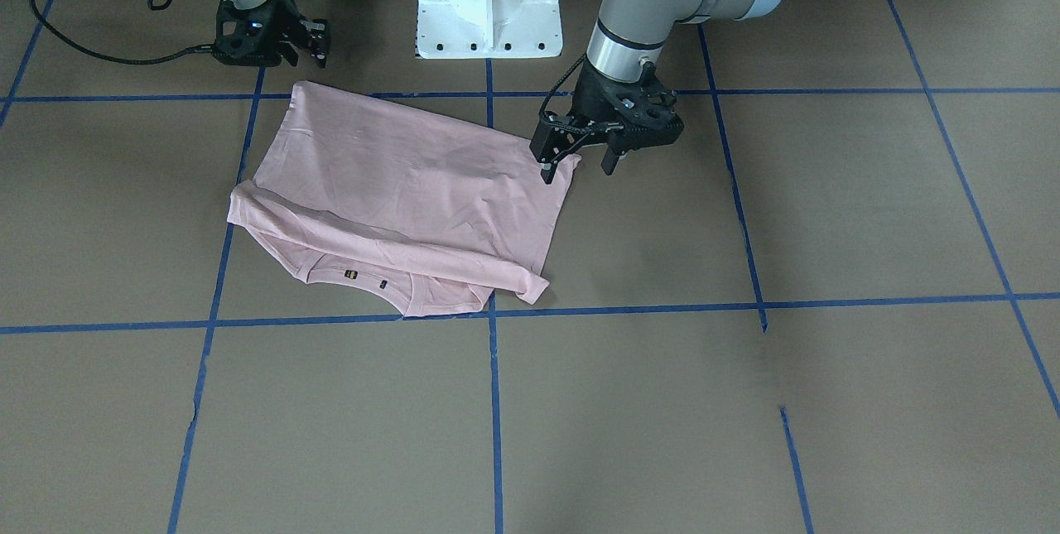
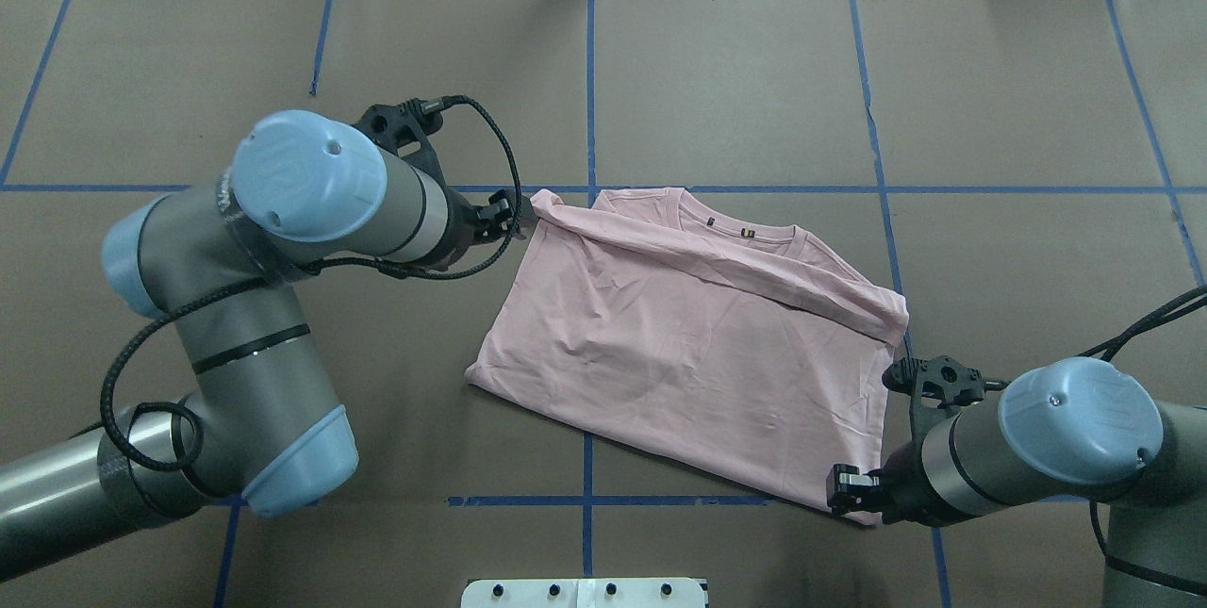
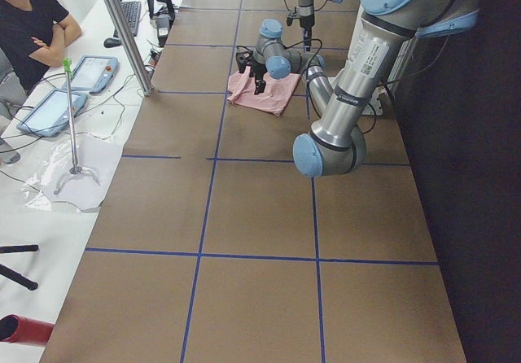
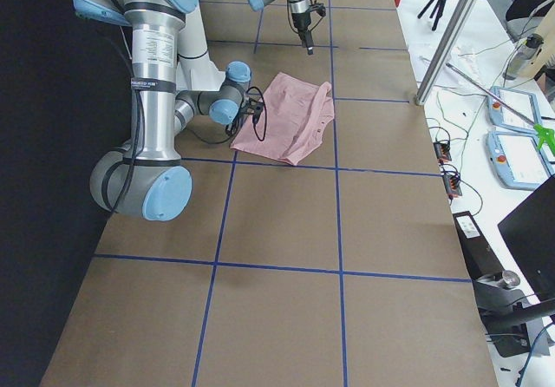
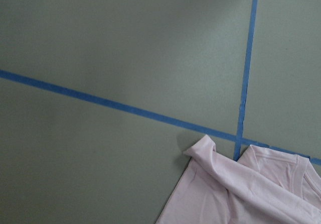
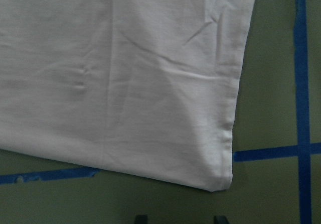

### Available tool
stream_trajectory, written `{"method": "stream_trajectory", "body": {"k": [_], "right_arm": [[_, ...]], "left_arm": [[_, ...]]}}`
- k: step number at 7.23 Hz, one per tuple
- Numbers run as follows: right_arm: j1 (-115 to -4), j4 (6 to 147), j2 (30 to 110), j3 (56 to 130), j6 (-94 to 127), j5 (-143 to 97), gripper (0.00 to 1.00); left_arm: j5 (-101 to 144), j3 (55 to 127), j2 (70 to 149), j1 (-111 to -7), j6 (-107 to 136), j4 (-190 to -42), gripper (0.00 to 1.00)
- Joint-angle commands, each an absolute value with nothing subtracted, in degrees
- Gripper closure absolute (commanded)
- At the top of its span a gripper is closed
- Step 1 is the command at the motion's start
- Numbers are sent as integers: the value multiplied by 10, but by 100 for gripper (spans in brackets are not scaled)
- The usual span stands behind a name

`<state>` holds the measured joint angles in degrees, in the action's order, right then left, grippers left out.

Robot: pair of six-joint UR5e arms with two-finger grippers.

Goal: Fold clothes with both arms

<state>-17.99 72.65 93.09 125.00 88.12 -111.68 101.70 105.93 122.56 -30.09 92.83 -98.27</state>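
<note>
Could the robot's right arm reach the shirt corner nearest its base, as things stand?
Probably yes. The right gripper hangs open right beside that corner of the T-shirt, and nothing lies on or around it.

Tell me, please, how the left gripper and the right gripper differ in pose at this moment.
The left gripper hangs beside the pink T-shirt's left edge; the right gripper sits at its near right corner. The left gripper seems higher, its wrist view taking in much table, while the right gripper's wrist view is mostly cloth, so it seems lower. Both are open and empty.
</note>
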Motion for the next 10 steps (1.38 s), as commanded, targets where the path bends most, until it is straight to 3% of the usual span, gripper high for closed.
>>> {"method": "stream_trajectory", "body": {"k": [1, 3, 10], "right_arm": [[-226, 724, 880, 1253, 885, -1086, 0], [-284, 723, 853, 1252, 880, -1085, 0], [-303, 723, 838, 1251, 880, -1075, 0]], "left_arm": [[1008, 1060, 1217, -231, 1058, -928, 0], [981, 1057, 1216, -190, 1091, -860, 2], [970, 1010, 1223, -192, 1108, -896, 11]]}}
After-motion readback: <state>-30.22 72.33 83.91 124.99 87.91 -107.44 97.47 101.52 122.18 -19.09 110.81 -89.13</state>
